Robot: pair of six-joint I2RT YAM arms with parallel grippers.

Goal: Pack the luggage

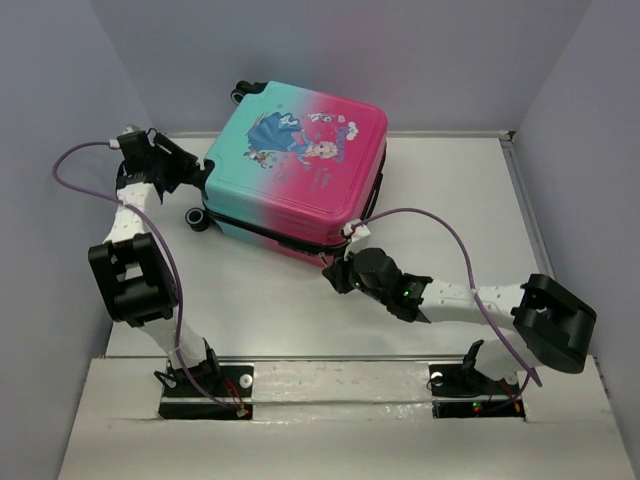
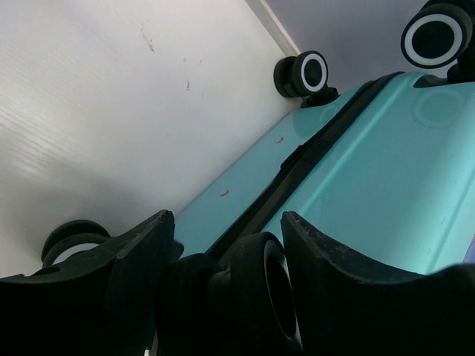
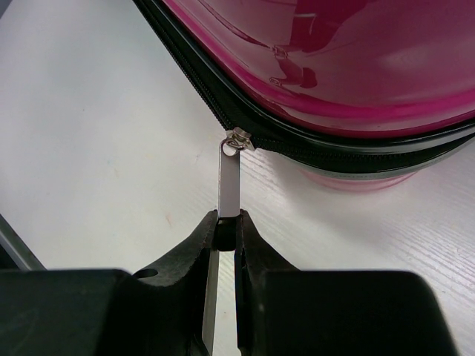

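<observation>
Bright, even light is falling from above; the luggage (image 1: 300, 170) is casting a soft shadow on the table (image 1: 250, 310) beside its near edge. Glare is streaking its pink shell close up.

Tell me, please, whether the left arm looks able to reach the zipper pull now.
Probably not: the zipper pull is pinched in the right pincer at the pink edge of the suitcase, while the left pincer straddles a wheel at the teal end.

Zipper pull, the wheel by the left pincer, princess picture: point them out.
zipper pull (image 3: 231, 182), right wrist view, middle of its metal tab.
wheel (image 2: 254, 268), left wrist view, its black tyre.
princess picture (image 1: 274, 133), top view, her blue dress.
</observation>
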